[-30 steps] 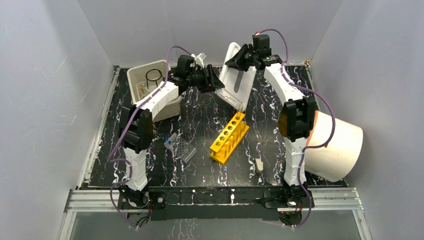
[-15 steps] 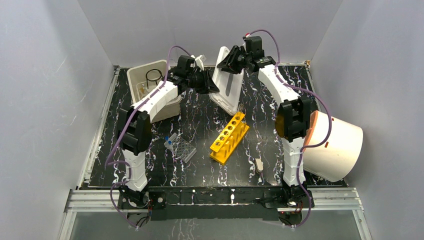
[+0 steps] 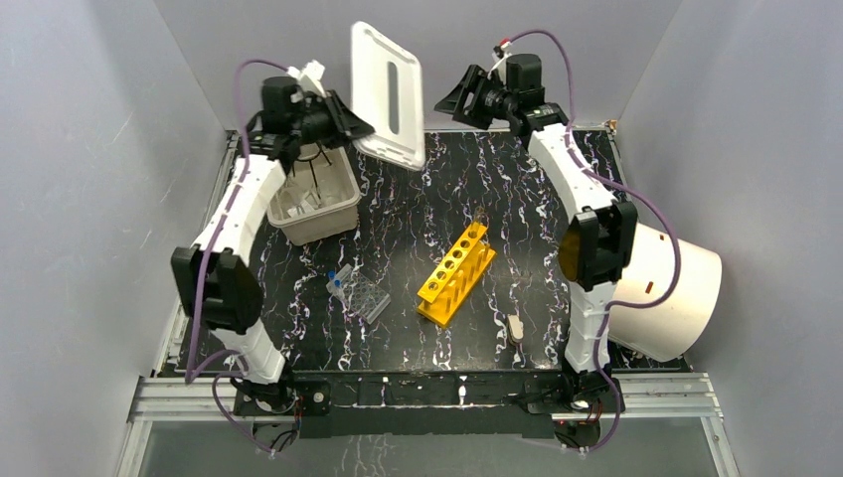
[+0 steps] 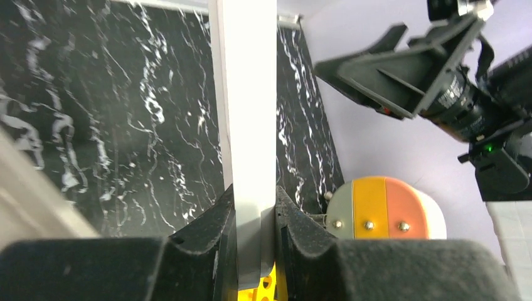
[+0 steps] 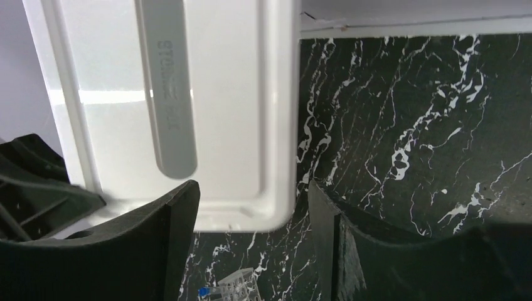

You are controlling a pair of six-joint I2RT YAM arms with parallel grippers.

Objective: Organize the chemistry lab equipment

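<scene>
My left gripper [image 3: 348,127] is shut on the edge of the white slotted lid [image 3: 388,94], held upright in the air over the back of the table. In the left wrist view the lid's edge [image 4: 248,94] is pinched between both pads. My right gripper [image 3: 452,99] stands open just right of the lid, apart from it; in its own view the lid [image 5: 188,94] hangs beyond the spread fingers [image 5: 254,207]. A yellow tube rack [image 3: 455,273] lies mid-table. A clear ridged tray [image 3: 360,293] with a blue-tipped piece lies to its left.
The beige bin [image 3: 343,204] stands open at the back left under my left arm, with pale small items inside. A big white cylinder [image 3: 676,288] lies at the right edge. A small pale item [image 3: 515,326] lies near the front right.
The left arm has swung up and to the left, carrying the lid off the table. The right gripper has opened and let the lid go.
</scene>
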